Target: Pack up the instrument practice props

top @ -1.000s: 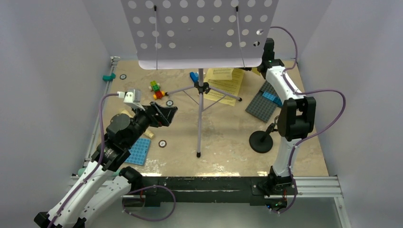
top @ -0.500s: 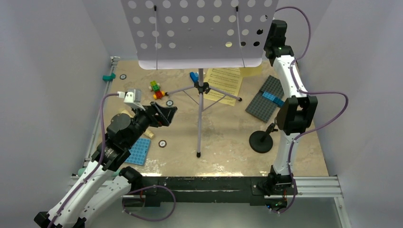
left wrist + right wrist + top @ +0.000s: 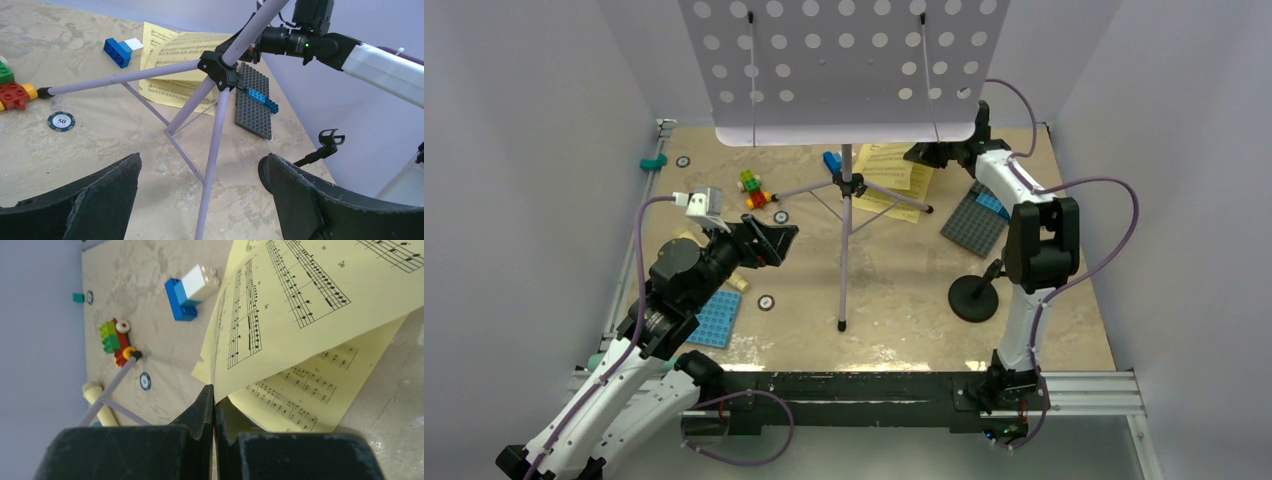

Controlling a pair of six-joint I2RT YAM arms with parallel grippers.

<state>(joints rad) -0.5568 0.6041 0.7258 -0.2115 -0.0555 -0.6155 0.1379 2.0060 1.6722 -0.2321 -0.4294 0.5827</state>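
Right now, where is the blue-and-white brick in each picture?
Top view: the blue-and-white brick is mid-back, just left of the stand pole.
Left wrist: upper left, left of the yellow pages.
Right wrist: top middle, left of the pages.
Shared landmark: the yellow pages beside it.

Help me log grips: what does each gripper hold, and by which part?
Right gripper pinches a yellow page by its edge; left gripper is open, holding nothing.
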